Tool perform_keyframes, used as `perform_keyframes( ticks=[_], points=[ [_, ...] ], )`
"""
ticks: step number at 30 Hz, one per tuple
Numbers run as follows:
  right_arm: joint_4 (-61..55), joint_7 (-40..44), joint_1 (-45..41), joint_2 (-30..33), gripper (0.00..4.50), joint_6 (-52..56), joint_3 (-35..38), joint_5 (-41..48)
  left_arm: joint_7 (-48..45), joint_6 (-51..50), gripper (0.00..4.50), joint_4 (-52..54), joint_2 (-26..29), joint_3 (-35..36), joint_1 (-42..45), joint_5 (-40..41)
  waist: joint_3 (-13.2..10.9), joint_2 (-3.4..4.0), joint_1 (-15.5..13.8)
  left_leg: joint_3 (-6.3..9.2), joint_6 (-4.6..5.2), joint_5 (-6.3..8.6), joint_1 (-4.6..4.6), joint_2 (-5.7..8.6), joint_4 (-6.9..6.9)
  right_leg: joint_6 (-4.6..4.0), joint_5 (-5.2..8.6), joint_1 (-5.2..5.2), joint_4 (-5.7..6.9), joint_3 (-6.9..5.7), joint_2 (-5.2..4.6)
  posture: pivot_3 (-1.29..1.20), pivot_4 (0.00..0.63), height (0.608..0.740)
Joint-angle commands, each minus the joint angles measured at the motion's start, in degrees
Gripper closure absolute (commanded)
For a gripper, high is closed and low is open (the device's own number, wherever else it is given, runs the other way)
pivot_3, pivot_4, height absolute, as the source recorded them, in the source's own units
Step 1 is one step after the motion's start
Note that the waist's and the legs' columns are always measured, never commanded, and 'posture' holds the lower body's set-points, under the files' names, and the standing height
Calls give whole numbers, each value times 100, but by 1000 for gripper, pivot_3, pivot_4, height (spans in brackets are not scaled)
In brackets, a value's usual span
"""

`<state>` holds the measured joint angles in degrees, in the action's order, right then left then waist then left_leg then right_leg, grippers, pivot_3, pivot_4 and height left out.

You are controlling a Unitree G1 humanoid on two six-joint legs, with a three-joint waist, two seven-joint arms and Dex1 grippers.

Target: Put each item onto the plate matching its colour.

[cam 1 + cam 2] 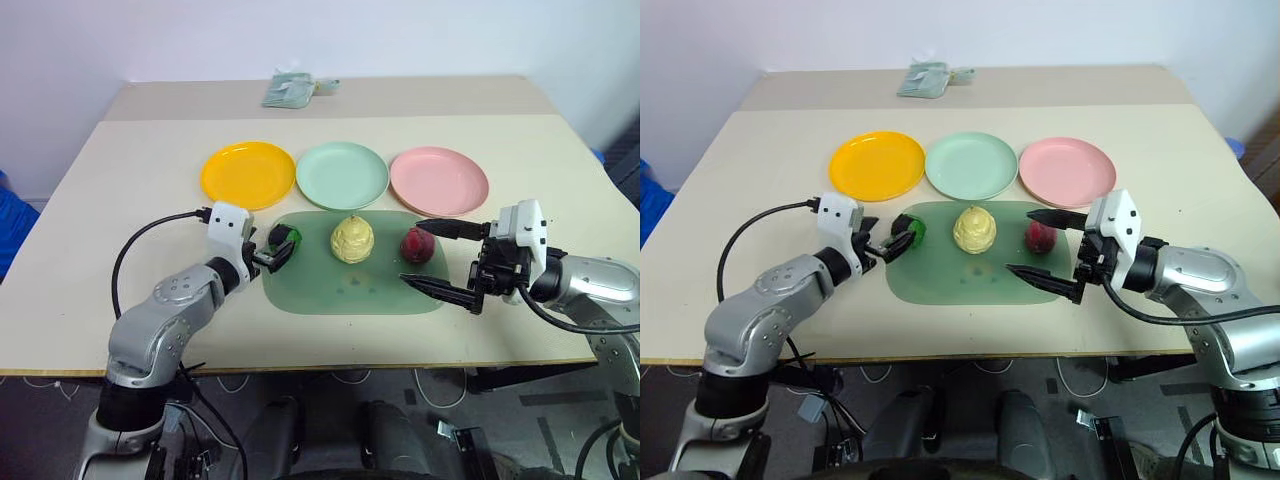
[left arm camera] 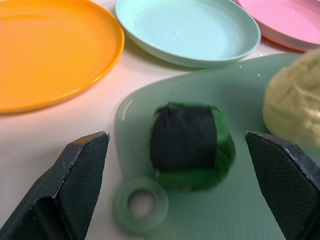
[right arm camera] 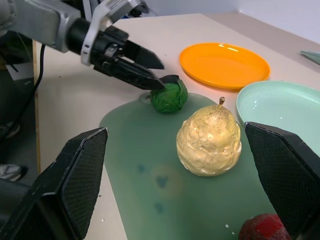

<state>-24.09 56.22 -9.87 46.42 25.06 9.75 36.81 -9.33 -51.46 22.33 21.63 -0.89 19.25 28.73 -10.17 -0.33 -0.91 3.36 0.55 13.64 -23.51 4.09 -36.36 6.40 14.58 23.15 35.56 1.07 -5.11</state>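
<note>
Presently all three items rest on the translucent green board, just before the row of plates: green-and-black ball at its left end, yellow bumpy lump at centre, dark red lump at its right end. Left gripper, fingers spread and empty, brackets the ball; right gripper, likewise spread and empty, flanks the red lump. The ball looks light, slightly yielding and prone to roll; grasping across its widest girth seems soundest.
</note>
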Motion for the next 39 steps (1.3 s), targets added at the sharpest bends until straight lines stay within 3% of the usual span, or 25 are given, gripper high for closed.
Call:
perform_keyframes(
  ticks=[1, 7, 10, 13, 20, 25, 29, 36, 39],
  points=[
    [51, 46, -61, -55, 36, -192, 32, -83, 37, -93, 0, -154, -120, -116, 263, -193, 0, 0, 3, 0, 0, 0, 0, 1, -1, 1, -1, 0, 1, 0, 1, 0, 150, 740],
    [-29, 30, -8, -44, 36, -158, 80, -108, -85, -260, 0, -383, -282, -285, 420, -340, 0, 0, 6, 0, -1, 0, 0, 3, -2, 6, -3, 12, 31, 1, 0, 0, 150, 740],
    [-112, -12, 8, -27, 0, -107, 127, -91, -138, -310, 877, -387, -340, -281, 449, -372, 0, 0, 6, 1, -3, -1, 0, 3, -5, 6, -3, 13, 37, 1, -1, 0, 150, 740],
    [-231, -95, -11, -10, 0, -13, 164, -38, -182, -350, 2260, -405, -344, -268, 521, -406, 0, 0, 6, 1, -3, -1, 0, 3, -10, 6, -3, 13, 40, 1, -1, 0, 150, 740],
    [-334, -340, -168, -66, 0, 101, 155, -38, -298, -443, 2260, -472, -337, -163, 811, -449, 0, 0, 2, 1, -3, -1, 0, 4, -19, 6, -3, 10, 44, 0, -2, 0, 150, 740],
    [-222, -607, -408, -231, 0, -74, 121, -186, -245, -392, 2260, -822, -383, 50, 1500, -539, -2, -2, 2, 3, -3, -1, 0, 5, -22, 6, -3, 10, 47, -2, 0, 0, 150, 740],
    [39, -1069, -905, -595, 0, -260, 50, -451, -316, 348, 2260, -2306, -574, 24, 2639, -891, -2, -3, -9, 5, -3, -1, -2, 6, -41, 7, -4, 8, 56, -12, 10, 0, 150, 740],
    [541, -1597, -1506, -920, 0, -234, -53, -814, -521, 3040, 2260, -7147, -1240, -103, 4728, -1869, -4, -6, -22, 0, 7, 4, -9, 19, -55, 34, -18, 4, 49, -14, 8, 0, 150, 740],
    [673, -1982, -1700, -1076, 0, -193, -109, -1032, -549, 3974, 2260, -8659, -1525, -128, 5254, -2233, -5, -7, 6, -1, 8, 4, -22, 19, -56, 36, -19, 19, 50, -15, 8, 0, 150, 740]
  ],
)
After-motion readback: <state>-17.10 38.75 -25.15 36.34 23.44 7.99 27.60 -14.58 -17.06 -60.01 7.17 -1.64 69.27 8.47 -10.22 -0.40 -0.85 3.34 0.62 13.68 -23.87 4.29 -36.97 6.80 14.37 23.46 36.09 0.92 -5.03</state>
